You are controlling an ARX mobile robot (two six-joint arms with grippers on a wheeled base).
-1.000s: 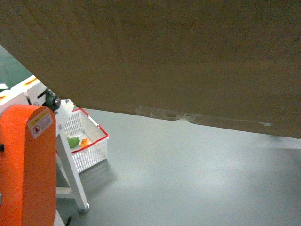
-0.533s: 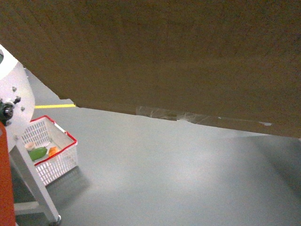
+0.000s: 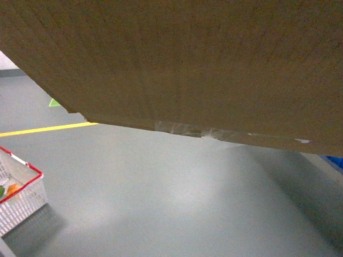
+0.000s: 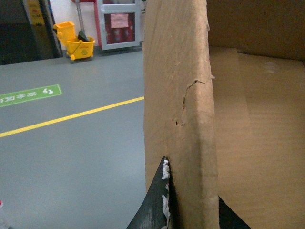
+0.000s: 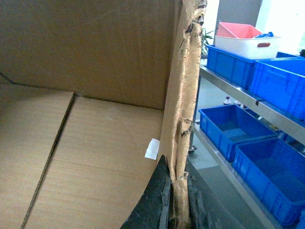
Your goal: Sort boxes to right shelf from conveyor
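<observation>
Across the upper two thirds of the head view, the brown cardboard box (image 3: 203, 64) hangs above the grey floor (image 3: 161, 203), its taped bottom seam showing along the lower edge. At the bottom centre of each wrist view, the left gripper (image 4: 190, 210) pinches one box wall and the right gripper (image 5: 177, 200) clamps the ragged opposite wall. Blue crates (image 5: 257, 148) on a steel shelf (image 5: 238, 98) fill the right of the right wrist view; a white basket (image 3: 19, 201) sits lower left in the head view.
</observation>
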